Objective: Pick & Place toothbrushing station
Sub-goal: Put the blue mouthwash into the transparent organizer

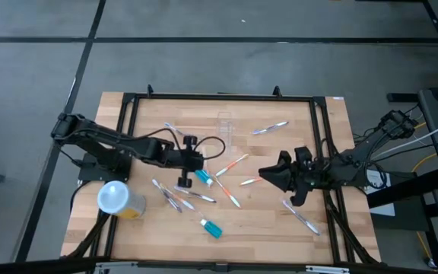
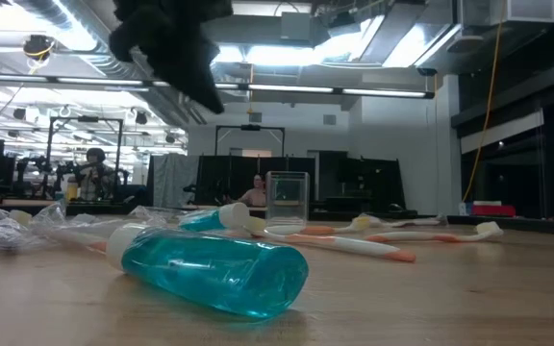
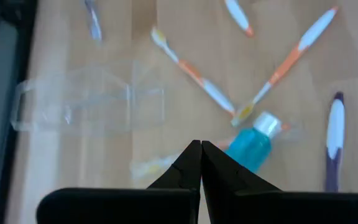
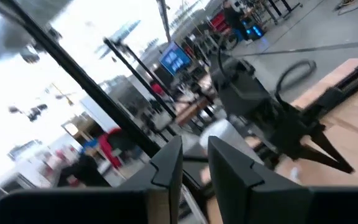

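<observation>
Standing upright on the bench (image 1: pixel 128 236), the clear toothbrushing station (image 1: pixel 224 122) waits ungrasped. Nearer the blue tube (image 1: pixel 203 178) than the station, the left pincer (image 1: pixel 185 181) hovers pressed shut and empty. Beyond the tube, the right pincer (image 1: pixel 265 173) hangs narrowly parted, holding nothing, apparently waiting.

Item: toothbrushing station (image 1: pixel 225 122), small clear, colourless plastic cup.
Walls: see-through, wood visible through them.
Pose: upright, open end up (image 2: pixel 287 199).
Contents: apparently empty.
Location: far middle of table, standing free, apart from scattered toothbrushes.
</observation>
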`<state>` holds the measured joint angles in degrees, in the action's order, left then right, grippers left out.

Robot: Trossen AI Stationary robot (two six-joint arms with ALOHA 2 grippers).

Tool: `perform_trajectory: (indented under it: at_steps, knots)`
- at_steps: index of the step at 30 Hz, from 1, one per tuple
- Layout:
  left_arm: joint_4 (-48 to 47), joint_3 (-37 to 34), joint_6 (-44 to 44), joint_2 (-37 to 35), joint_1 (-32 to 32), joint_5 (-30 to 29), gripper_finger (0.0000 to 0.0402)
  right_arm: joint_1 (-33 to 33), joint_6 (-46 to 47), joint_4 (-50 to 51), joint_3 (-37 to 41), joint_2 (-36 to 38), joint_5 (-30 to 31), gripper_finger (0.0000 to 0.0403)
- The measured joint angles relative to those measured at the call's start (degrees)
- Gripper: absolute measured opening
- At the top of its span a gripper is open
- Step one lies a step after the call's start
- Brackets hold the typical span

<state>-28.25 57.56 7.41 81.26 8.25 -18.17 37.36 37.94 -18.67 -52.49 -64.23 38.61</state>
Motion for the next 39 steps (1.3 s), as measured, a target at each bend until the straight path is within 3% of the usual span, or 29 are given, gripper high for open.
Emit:
perform_trajectory:
  at_steps: [9, 15, 19, 31, 35, 39]
  knots:
    - [5.3, -3.0, -0.1, 10.7, -4.1, 11.9, 0.0004, 0.0, 5.1, 9.5, 0.0, -0.1, 0.0, 0.0080]
    - [6.1, -2.9, 4.3, 17.1, -3.5, 13.6, 0.0014, 0.0, 8.8, 9.3, 0.0, -0.1, -1.4, 0.0080]
    - [3.7, -2.9, 3.5, 18.1, -2.8, 13.7, 0.0055, 0.0, 11.0, 9.3, 0.0, -0.1, -2.6, 0.0080]
    - [-9.0, 3.2, 3.5, 17.6, -2.9, 12.1, 0.0242, -0.1, 11.1, 8.4, 0.0, -0.1, -3.5, 0.0080]
    - [-14.2, 5.1, -0.1, 16.1, -3.5, 13.3, 0.0276, 0.0, 11.1, 8.4, 0.0, -0.1, -3.5, 0.0080]
    - [-18.0, 5.1, -8.2, 13.3, -4.2, 17.6, 0.0285, 0.0, 11.1, 8.4, 0.0, -0.1, -3.2, 0.0080]
